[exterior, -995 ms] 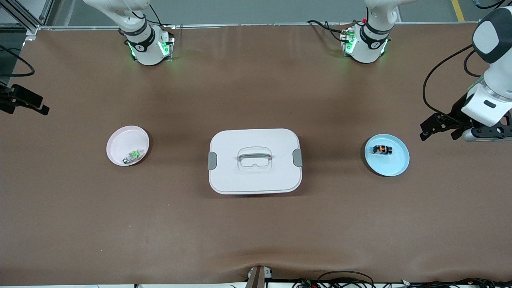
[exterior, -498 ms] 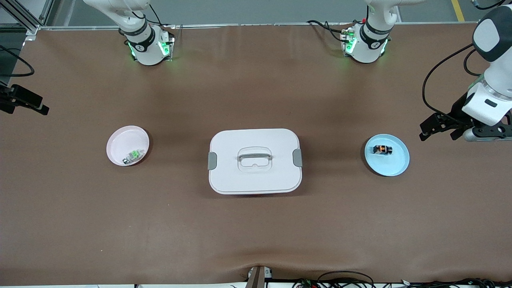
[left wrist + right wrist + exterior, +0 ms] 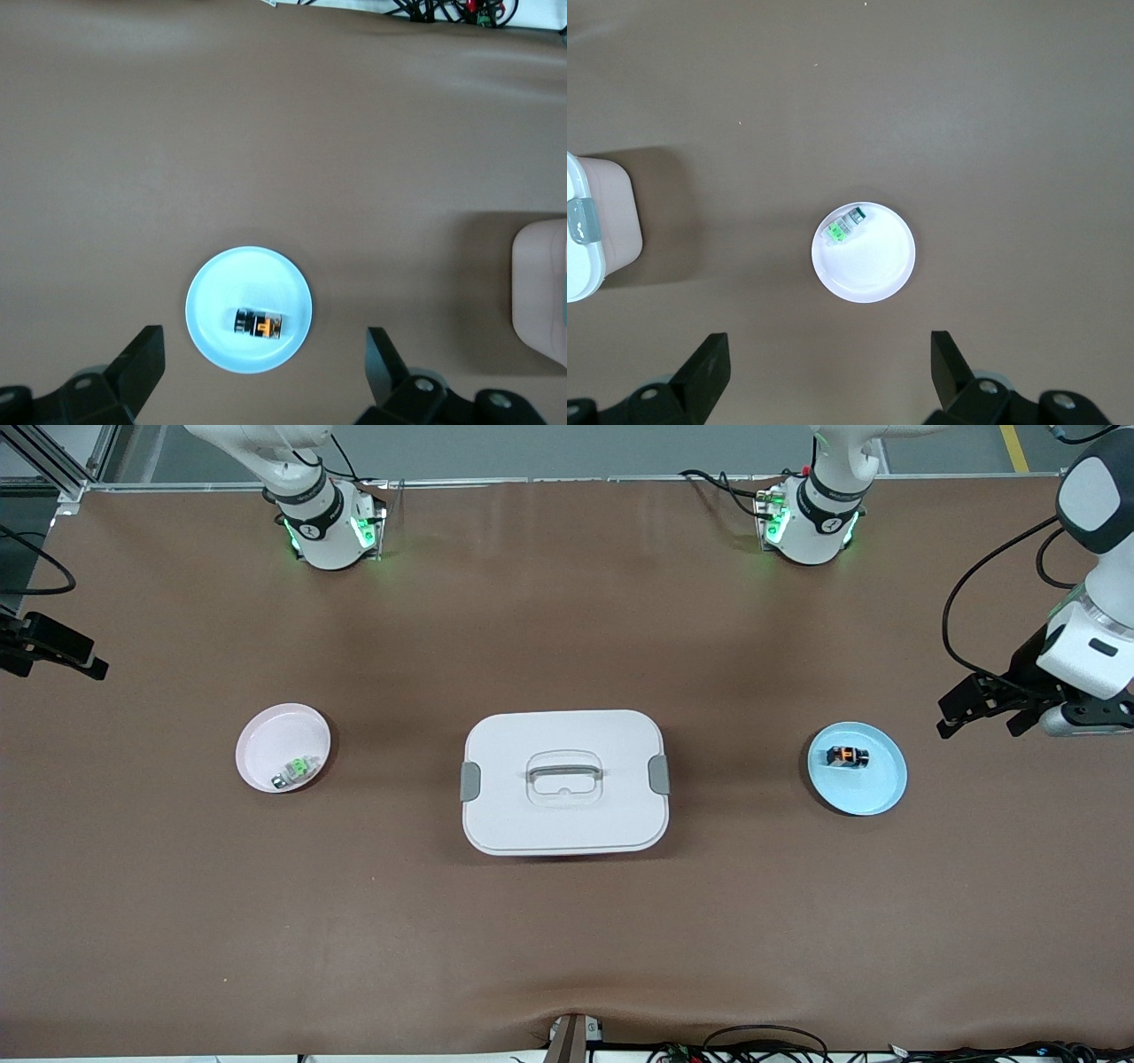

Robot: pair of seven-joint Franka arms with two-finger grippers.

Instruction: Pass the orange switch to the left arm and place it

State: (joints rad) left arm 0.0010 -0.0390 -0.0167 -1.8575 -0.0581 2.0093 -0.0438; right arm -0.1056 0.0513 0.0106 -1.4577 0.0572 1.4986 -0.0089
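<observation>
Orange switch (image 3: 847,756) is lying on its side in the blue plate (image 3: 873,797), which sits on the worktop (image 3: 567,921) toward the left arm's end from the box (image 3: 564,781). The left end effector (image 3: 983,713) is hovering over bare worktop just beside that plate, fingers (image 3: 142,361) standing wide, holding nothing. The right end effector (image 3: 831,372) is waiting high over the pink plate (image 3: 266,740), also wide and empty; that plate already holds a green switch (image 3: 297,769).

Likely hazards: the switch is tiny and round-bodied, so a closing pinch may roll it on the plate or skid the plate itself; a handover between arms may drop it. A low, straight crossing would strike the box's lid and handle (image 3: 564,766).

Open worktop lies nearer to and farther from the front camera than the box; both plates stand well apart from it and from the worktop's edges.
</observation>
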